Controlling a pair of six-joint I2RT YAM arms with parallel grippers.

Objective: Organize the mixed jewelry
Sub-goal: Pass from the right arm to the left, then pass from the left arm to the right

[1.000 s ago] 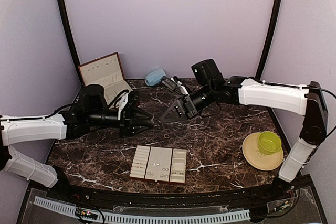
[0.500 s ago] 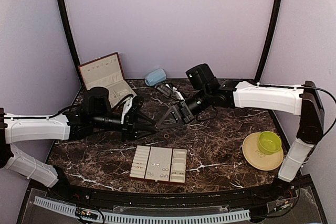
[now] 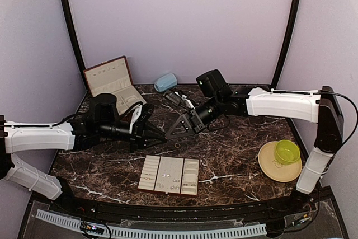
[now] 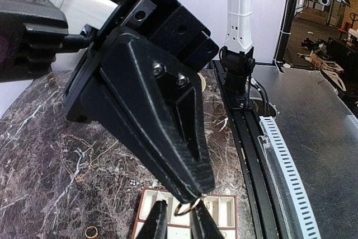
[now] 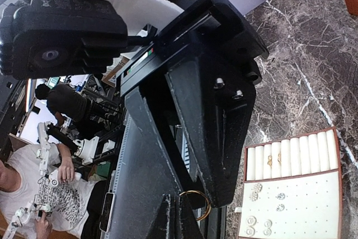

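Observation:
My two grippers meet tip to tip above the table's middle. My right gripper point(image 3: 170, 134) point(image 5: 180, 212) is shut on a thin gold ring point(image 5: 207, 206), which hangs at its tip in the left wrist view point(image 4: 183, 211). My left gripper point(image 3: 161, 136) point(image 4: 179, 219) is open, its fingers on either side of that ring; one finger point(image 4: 205, 225) touches it. Another small ring point(image 3: 177, 145) point(image 4: 90, 231) lies loose on the marble below. The cream-lined tray point(image 3: 150, 173) point(image 5: 305, 208) holds small earrings point(image 5: 257, 190) and rings point(image 5: 269, 160).
An open red-brown box point(image 3: 110, 81) stands at the back left. A blue object point(image 3: 165, 81) lies at the back. A tan plate point(image 3: 274, 167) with a green bowl point(image 3: 287, 151) sits at the right.
My right gripper has moved left and down with the ring until its tip meets my left gripper's fingers. My left gripper has shifted slightly right.

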